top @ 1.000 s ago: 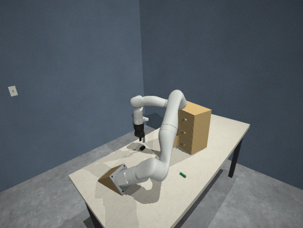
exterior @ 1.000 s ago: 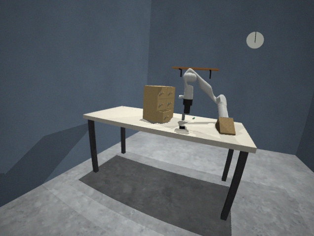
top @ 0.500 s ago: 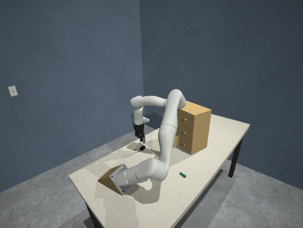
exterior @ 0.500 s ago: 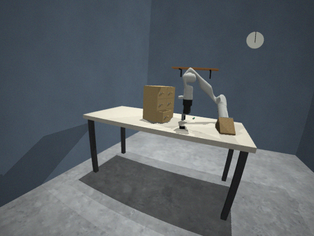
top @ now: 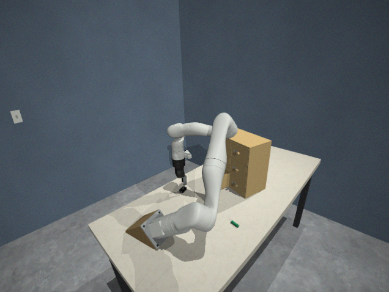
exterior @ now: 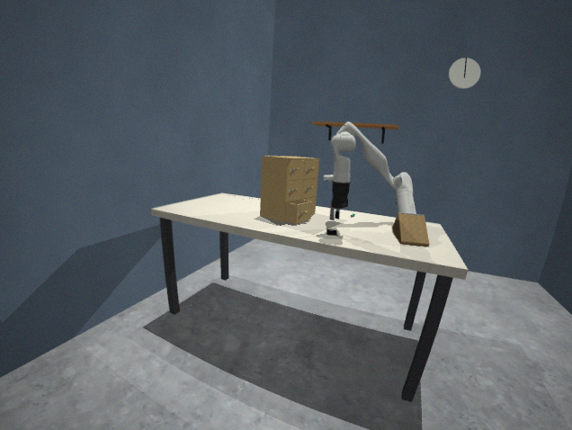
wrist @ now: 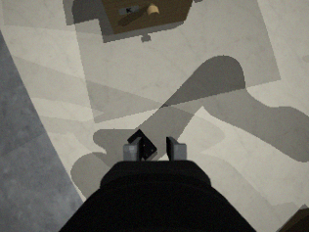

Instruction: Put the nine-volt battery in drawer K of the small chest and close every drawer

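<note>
hovering over the table (top: 251,216) (exterior: 231,208) (wrist: 235,126), gripper (top: 182,181) (exterior: 335,215) (wrist: 154,145) points down, jaws partly open, nothing between them. black block, apparently the nine-volt battery (top: 182,189) (exterior: 331,232) (wrist: 145,144), lies on the table below the jaws; wrist view shows it turned at an angle to them, nearer the left-hand finger in that picture. not lifted. chest (top: 258,169) (exterior: 274,189) stands upright, off to one side of the jaws, well apart. one bottom drawer (top: 225,181) (exterior: 302,212) (wrist: 168,16) sticks out of its front, ahead of the jaws in wrist view; mark on it looks like k. other drawers look pushed in. small green cylinder (top: 235,223) (exterior: 353,215) lies on the table, away from the jaws.

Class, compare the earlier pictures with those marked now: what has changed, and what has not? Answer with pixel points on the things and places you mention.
The gripper (top: 184,183) (exterior: 335,218) (wrist: 154,145) has turned about its upright axis: the exterior view shows two fingers side by side where one showed a second ago. Nothing was taken hold of or let go. The battery (top: 182,189) (exterior: 332,232) (wrist: 149,150), green cylinder (top: 235,223) (exterior: 353,215), chest (top: 259,166) (exterior: 274,189) and its pulled-out drawer (top: 225,181) (exterior: 302,213) (wrist: 168,20) stayed put.
</note>
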`<state>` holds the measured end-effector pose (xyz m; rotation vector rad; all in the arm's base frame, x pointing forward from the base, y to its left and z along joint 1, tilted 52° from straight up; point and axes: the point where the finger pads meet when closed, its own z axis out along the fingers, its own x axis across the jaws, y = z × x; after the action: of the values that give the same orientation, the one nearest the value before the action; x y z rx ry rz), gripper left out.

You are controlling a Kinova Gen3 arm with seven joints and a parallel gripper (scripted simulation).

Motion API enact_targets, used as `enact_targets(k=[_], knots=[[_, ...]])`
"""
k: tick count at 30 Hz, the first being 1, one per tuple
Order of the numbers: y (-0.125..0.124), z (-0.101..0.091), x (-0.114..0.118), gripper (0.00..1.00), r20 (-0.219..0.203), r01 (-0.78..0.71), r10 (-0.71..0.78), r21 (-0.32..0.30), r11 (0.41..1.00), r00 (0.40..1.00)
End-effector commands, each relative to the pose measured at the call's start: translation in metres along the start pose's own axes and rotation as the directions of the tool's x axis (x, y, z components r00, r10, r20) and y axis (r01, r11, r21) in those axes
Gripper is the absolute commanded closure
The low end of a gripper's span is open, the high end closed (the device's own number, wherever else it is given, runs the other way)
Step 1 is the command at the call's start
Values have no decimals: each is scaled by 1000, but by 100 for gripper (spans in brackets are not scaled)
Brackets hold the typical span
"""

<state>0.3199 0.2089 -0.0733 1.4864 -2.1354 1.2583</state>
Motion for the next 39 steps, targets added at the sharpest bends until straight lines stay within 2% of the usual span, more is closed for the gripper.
enact_targets(k=[1, 6, 11, 13, 16, 22, 28, 30, 39], knots=[[0, -2, 0, 33, 3, -69, 69, 5, 998, 998], [-1, -1, 4, 33, -2, -251, 251, 5, 968, 968], [-1, 0, 7, 33, -4, -436, 437, 7, 900, 900], [-1, 0, 7, 33, -4, -436, 437, 7, 900, 900], [-1, 1, 9, 33, -5, -544, 544, 8, 839, 839], [1, 1, 11, 33, -5, -735, 735, 10, 678, 678], [2, 0, 12, 33, -2, -881, 882, 9, 472, 472], [2, 0, 12, 33, -2, -881, 882, 9, 472, 472], [6, -1, 9, 33, 1, -992, 992, 3, 126, 126]])
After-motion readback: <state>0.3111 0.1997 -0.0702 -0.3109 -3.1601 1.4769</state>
